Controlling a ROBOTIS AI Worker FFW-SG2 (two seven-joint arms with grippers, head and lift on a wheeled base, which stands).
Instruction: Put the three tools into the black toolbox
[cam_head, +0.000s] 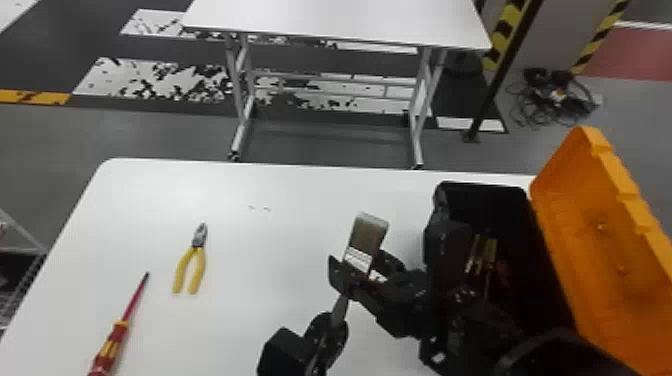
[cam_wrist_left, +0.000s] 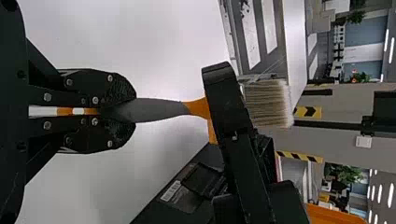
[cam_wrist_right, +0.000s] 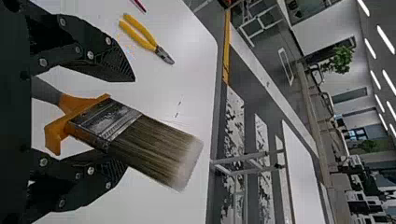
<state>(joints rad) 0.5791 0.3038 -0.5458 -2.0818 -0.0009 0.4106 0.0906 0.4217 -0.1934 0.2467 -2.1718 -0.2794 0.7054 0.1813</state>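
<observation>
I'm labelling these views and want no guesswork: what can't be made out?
- Screwdriver handle's end: cut off by the head view's bottom edge.
- Far end of the brush's handle: left wrist view, hidden by the left gripper.
- Toolbox's full contents: head view, hidden by the right arm and shadow.

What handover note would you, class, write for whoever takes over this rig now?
Left hand: shut on the brush's handle.
Right hand: open, fingers astride the brush's head.
Pliers and red screwdriver: on the table, left of the open black toolbox.
Done: brush off the table; none of the three is boxed.
To do: probably pass the brush rightward, then box all three.
</observation>
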